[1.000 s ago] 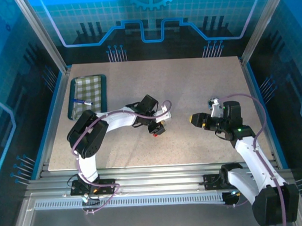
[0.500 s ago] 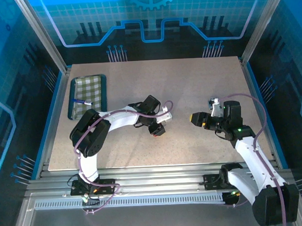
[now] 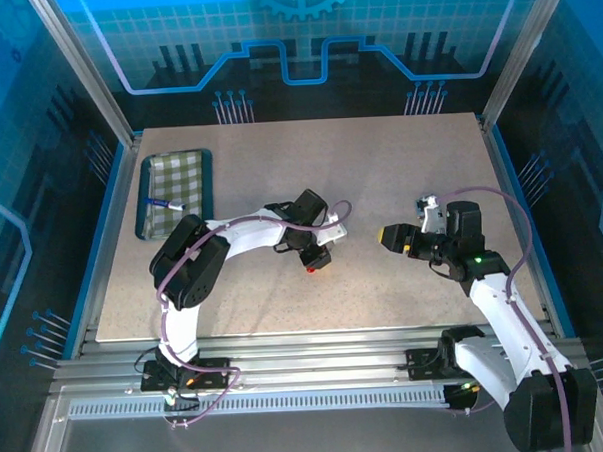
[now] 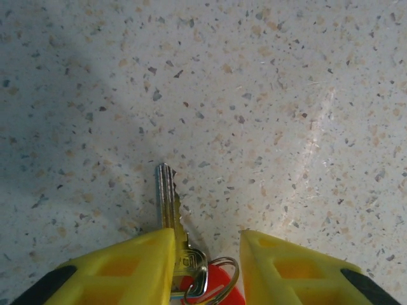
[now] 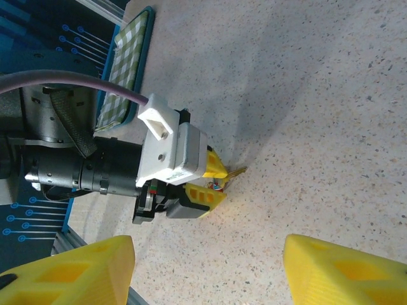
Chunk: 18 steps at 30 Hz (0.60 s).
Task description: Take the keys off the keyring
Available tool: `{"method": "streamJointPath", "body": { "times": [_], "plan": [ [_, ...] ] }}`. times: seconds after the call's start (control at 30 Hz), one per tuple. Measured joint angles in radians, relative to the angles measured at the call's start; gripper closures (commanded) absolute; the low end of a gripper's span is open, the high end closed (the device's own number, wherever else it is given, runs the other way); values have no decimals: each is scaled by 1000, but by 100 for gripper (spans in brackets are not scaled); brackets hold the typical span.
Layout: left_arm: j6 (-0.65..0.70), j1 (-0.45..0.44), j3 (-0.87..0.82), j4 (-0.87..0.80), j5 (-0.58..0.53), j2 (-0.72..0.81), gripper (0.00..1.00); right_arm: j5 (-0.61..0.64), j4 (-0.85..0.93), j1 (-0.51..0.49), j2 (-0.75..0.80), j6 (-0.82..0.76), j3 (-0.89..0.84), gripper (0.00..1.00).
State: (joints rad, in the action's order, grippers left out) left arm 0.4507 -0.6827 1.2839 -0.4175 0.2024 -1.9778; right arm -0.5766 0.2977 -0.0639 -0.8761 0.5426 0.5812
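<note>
While key point(image 4: 167, 203) lies flat, blade pointing away, left gripper point(image 4: 206, 240) straddles keyring point(image 4: 219, 293), narrowly parted.

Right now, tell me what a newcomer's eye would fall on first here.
The yellow fingers of the left claw straddle a silver key and its red keyring, mid-table. The right claw hangs open to its right, facing it. A checked tray with a pen sits at the far left.
</note>
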Motion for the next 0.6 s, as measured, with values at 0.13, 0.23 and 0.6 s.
{"method": "streamJointPath", "body": {
  "times": [0.13,0.23,0.6],
  "plan": [
    [-8,-2,5,-19,-7,-1,85,-6,-3,4,0,0,0,35],
    [-10,-1,11,-30,-8,-4,91,-8,-8,6,0,0,0,35],
    [-69,-1,27,-39,-8,-6,93,-8,-29,8,0,7,-10,35]
  ]
}}
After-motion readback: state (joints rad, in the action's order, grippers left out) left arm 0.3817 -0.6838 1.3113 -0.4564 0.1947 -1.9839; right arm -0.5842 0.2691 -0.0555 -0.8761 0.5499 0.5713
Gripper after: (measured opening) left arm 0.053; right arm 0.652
